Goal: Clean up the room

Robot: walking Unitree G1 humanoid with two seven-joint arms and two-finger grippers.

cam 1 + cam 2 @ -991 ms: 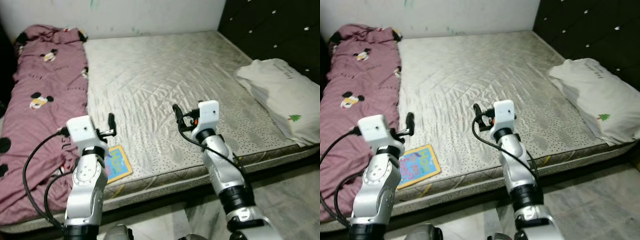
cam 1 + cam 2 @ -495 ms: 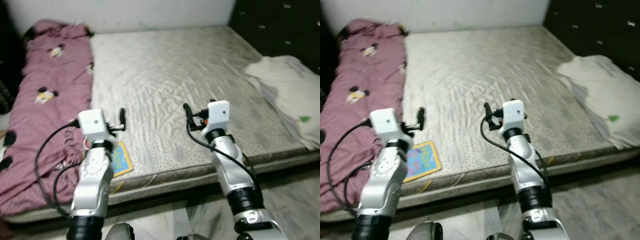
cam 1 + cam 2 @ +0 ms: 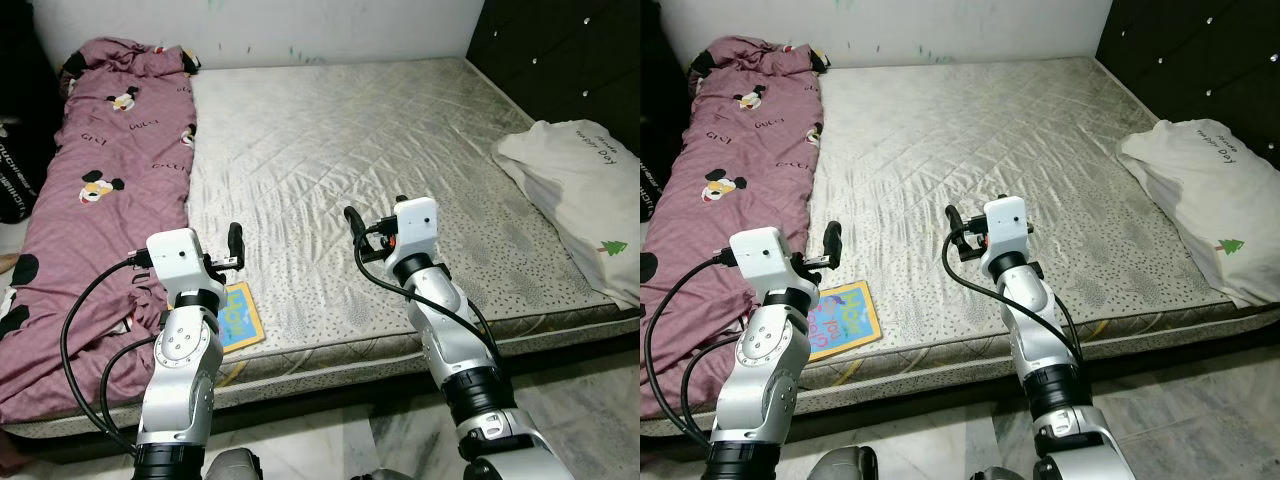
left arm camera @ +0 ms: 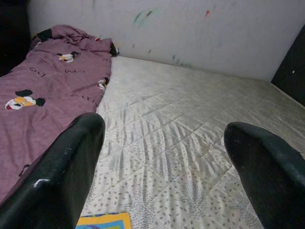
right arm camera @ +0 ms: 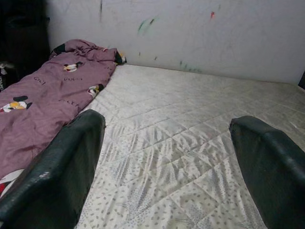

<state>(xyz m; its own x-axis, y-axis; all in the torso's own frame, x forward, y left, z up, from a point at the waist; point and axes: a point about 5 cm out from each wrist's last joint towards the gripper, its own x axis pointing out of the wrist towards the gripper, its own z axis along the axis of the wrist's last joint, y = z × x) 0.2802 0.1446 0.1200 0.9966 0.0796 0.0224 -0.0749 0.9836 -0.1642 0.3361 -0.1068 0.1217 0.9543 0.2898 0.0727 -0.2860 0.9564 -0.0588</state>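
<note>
Both the left gripper [image 4: 162, 167] and right gripper [image 5: 167, 167] hover above the mattress [image 3: 330, 150], fingers spread wide, holding and touching nothing. A book [image 3: 237, 318] lies below the left gripper, beside the purple blanket [image 3: 95, 220].

head stereo pair looks down over the bed [image 3: 330, 150] from its side; both wrist cameras face low across it toward the wall [image 4: 190, 33].

My two arms were silver, jointed metal, each topped with a white boxy wrist block. Black cables looped along both. Each gripper had two long black fingers.
</note>
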